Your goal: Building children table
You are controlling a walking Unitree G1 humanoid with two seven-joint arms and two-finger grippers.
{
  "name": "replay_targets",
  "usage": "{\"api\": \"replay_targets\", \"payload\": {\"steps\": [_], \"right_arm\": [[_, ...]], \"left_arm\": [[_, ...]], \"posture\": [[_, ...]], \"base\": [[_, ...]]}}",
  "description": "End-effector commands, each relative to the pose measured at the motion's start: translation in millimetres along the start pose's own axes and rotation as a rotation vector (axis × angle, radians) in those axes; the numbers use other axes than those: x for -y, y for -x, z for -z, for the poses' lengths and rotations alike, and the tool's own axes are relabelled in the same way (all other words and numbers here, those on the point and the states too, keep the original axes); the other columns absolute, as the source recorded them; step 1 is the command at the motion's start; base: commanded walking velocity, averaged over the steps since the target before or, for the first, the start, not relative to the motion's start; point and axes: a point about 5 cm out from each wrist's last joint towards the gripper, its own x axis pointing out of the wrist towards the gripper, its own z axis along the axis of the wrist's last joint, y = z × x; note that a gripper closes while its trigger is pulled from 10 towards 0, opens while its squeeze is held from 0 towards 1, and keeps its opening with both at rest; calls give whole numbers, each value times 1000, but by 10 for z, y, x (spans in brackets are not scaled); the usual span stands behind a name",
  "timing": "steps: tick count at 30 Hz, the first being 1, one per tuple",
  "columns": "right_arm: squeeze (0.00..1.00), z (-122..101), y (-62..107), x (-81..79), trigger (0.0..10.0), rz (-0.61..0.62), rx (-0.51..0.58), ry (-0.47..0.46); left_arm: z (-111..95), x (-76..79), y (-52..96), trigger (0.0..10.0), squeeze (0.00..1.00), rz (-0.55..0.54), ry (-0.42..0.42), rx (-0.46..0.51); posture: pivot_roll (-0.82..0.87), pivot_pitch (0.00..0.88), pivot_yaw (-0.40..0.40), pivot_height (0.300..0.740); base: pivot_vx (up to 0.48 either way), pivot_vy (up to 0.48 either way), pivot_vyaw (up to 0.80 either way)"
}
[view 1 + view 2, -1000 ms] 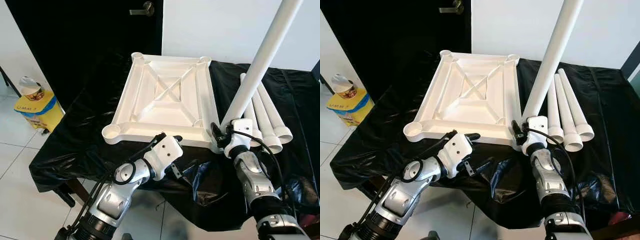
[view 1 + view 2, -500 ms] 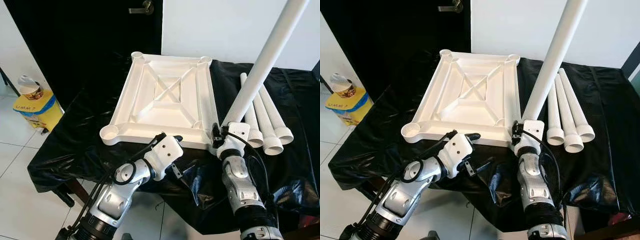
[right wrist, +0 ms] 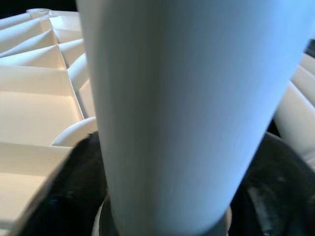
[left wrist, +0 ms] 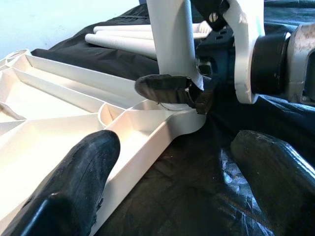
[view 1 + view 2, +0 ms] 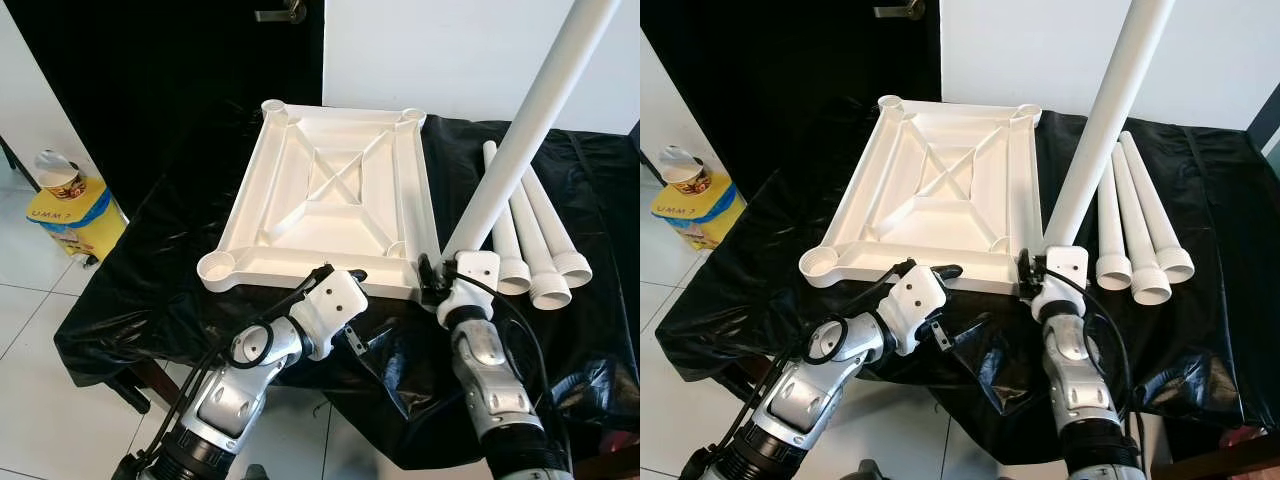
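Only readable-ish writing is on the yellow cardboard box with a blue band [image 5: 66, 212] on the floor at 9 o'clock. It shows some dark letters, too small to make out. A paper cup with a printed pattern [image 5: 62, 176] sits on top of it.

The white plastic tabletop with ribbed underside [image 5: 330, 196] lies upside down in the middle of the black plastic sheet [image 5: 160, 290] that covers the work surface. It has round sockets at its corners.

The right gripper [image 5: 1037, 274] sits at the tabletop's corner at 5 o'clock, forearm rising from the bottom edge with the wrist bent up. Its black fingers [image 4: 167, 87] are pinched around the base of a long white plastic tube leg [image 5: 520, 135]. The leg leans toward 1 o'clock, its lower end right at the corner socket.

The left gripper [image 5: 345, 305] is held just off the tabletop's near edge at 6 o'clock, elbow bent, forearm angled toward 2 o'clock. Its fingers [image 4: 78, 172] are spread apart with nothing between them.

Three more spare white tube legs [image 5: 540, 240] lie side by side on the sheet at 3 o'clock, open ends toward the robot.
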Motion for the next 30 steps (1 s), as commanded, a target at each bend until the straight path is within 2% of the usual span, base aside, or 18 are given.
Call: {"api": "replay_targets", "payload": {"steps": [1, 5, 6, 7, 10, 14, 22, 23, 25, 26, 27, 30], "right_arm": [[1000, -30, 12, 42, 10000, -28, 23, 8], [1000, -42, 14, 56, 10000, -47, 32, 16], [1000, -54, 11, 84, 10000, -85, 38, 15], [0, -68, 4, 112, 10000, -140, 45, 15], [0, -86, -38, 198, 10000, -264, 50, 32], [0, -76, -113, 219, 10000, -373, 36, 68], [0, -20, -218, 243, 10000, -377, -1, 136], [0, -13, -218, 250, 5137, -382, -3, 132], [0, -9, -218, 256, 5137, -388, -4, 128], [0, -2, -217, 266, 1451, -394, -4, 125], [0, 9, -210, 279, 0, -397, -8, 120], [0, 28, -202, 305, 0, -394, -14, 115]], "left_arm": [[12, 17, -9, 10000, 0, 11, 4, -7], [18, 20, -6, 10000, 0, 12, 4, -8], [21, 22, -8, 10000, 0, 14, 3, -9], [18, 21, -15, 10000, 0, 17, 2, -9], [3, 6, -32, 10000, 0, 21, -3, -4], [14, 15, -27, 10000, 0, 25, -7, -6], [13, 23, -26, 10000, 0, 27, -6, -5], [11, 21, -25, 10000, 0, 24, -6, -5], [10, 20, -24, 10000, 0, 23, -6, -5], [12, 20, -23, 10000, 0, 22, -5, -5], [14, 25, -20, 10000, 0, 21, -5, -6], [19, 33, -18, 10000, 0, 19, -3, -7]], "posture": [[48, 39, -26, 740], [48, 39, -26, 740], [49, 33, -23, 740], [52, 30, -22, 740], [53, 23, -22, 740], [52, 16, -18, 740], [60, 13, -25, 740], [62, 14, -27, 740], [62, 14, -27, 740], [63, 18, -30, 740], [64, 21, -33, 740], [64, 25, -35, 740]], "base": [[0, 0, 0], [0, 0, 0], [0, 0, 0], [0, 0, 0], [0, 0, 0], [0, 0, 0], [0, 0, 0], [0, 0, 0], [0, 0, 0], [0, 0, 0], [0, 0, 0], [0, 0, 0]]}}
